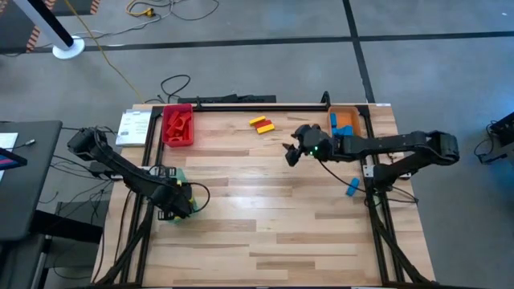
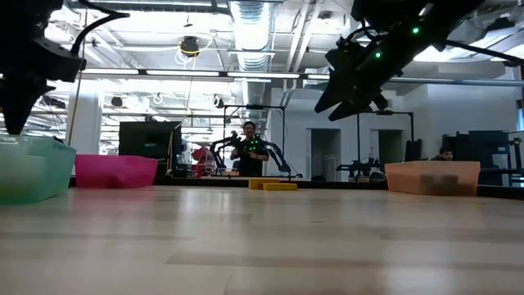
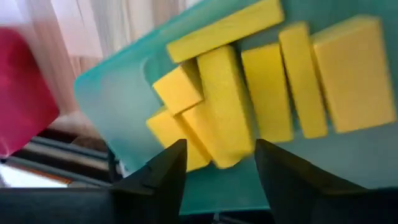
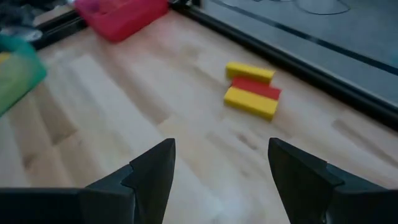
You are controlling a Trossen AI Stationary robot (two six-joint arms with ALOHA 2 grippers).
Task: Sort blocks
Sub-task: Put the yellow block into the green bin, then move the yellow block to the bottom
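Flanking the blocks: red tray; orange tray

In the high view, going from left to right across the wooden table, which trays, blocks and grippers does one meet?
Green tray under the left gripper → red tray → yellow and red blocks → right gripper → orange tray → loose blue block.

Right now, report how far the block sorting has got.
Done: yellow blocks lie in the green tray, red ones in the red tray, blue ones in the orange tray. In hand: nothing; left gripper hangs over the green tray, right gripper open. Left: three blocks mid-table, blue block at the right edge.
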